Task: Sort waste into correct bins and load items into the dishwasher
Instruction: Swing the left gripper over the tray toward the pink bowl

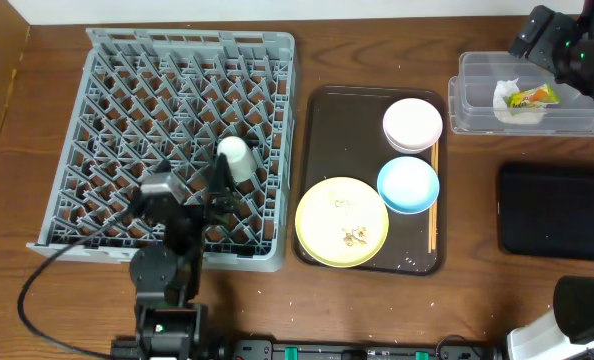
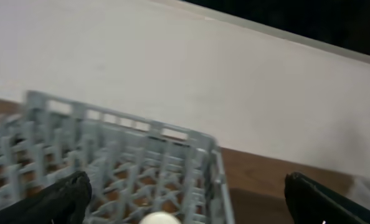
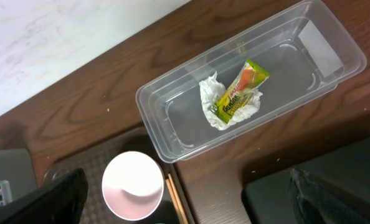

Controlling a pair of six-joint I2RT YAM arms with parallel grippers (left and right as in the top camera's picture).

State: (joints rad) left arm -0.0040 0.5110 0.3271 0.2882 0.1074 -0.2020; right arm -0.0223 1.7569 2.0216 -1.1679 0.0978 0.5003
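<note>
Rack side first. From overhead we log the grey dish rack point(image 1: 192, 42), a square plastic lattice of pegs, on the left of the wooden table point(image 1: 377, 310). The small white cup point(image 1: 235, 158) sits among the pegs right of the rack's middle; we cannot tell whether it is upright or tipped. The left gripper point(image 1: 220, 190) is just beside it on the near side. Only the left wrist view, which is blurred, settles the grip: dark fingers point(image 2: 60, 199) splayed to both lower corners, with the cup's pale top at the bottom edge between them, touching neither.

The right gripper point(image 1: 562, 48) hangs over the clear tub point(image 1: 467, 110) at the far right. Its wrist view shows fingers point(image 3: 42, 199) wide apart and holding nothing. It also shows the tub's contents sharply: a crumpled white tissue point(image 3: 215, 106) with the glossy yellow-green-orange wrapper point(image 3: 241, 90) lying across it. Overhead gives these only as a small bright patch.

A flat matte black tray point(image 1: 552, 210) lies near the tub. On the brown serving tray point(image 1: 322, 120) are a pink bowl point(image 1: 412, 125), a blue bowl point(image 1: 408, 184) and a round yellow plate point(image 1: 337, 205) bearing pale crumbs point(image 1: 355, 236). Thin wooden chopsticks point(image 1: 434, 205) lie along its right edge.
</note>
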